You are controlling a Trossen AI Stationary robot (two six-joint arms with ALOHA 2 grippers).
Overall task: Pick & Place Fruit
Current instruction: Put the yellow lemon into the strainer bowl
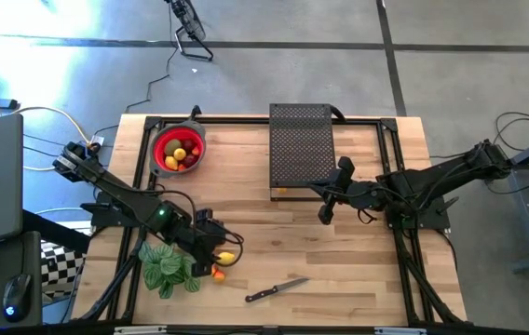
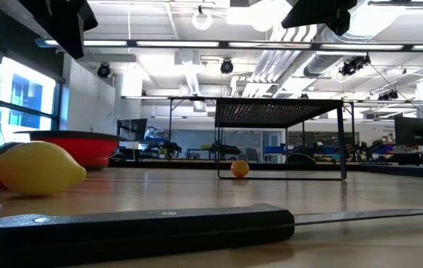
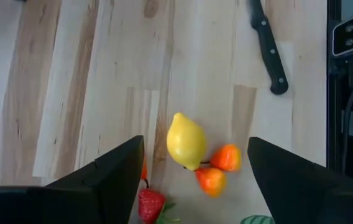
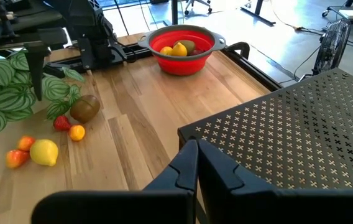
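A: Which step was in hand?

B: The pick. The left gripper (image 3: 192, 174) hung over the lemon (image 3: 186, 140) near the front left of the table (image 1: 339, 251), jaws apart with nothing between them. The lemon lay on the wood, touching neither finger.

A: What lay round it?

B: 2 small orange fruits (image 3: 219, 168) just beside it, a strawberry (image 3: 151, 203) a little further off, and in the right wrist view a kiwi (image 4: 84, 108) by the leafy plant (image 4: 12, 87). The knife (image 3: 268, 46) lay apart from all of them.

A: And the bowl?

B: The red bowl (image 1: 160, 154) stood at the back left corner, already holding some fruit (at least 1 yellow piece and 1 red).

A: The other arm?

B: The right gripper (image 4: 196, 163) waited by the black mesh stand (image 1: 302, 149), its jaws together and empty.

A: What did the next move call for?

B: In my judgement, lowering the left fingers astride the lemon, closing on it alone without nudging the orange pieces, then lifting and carrying it back to the bowl.
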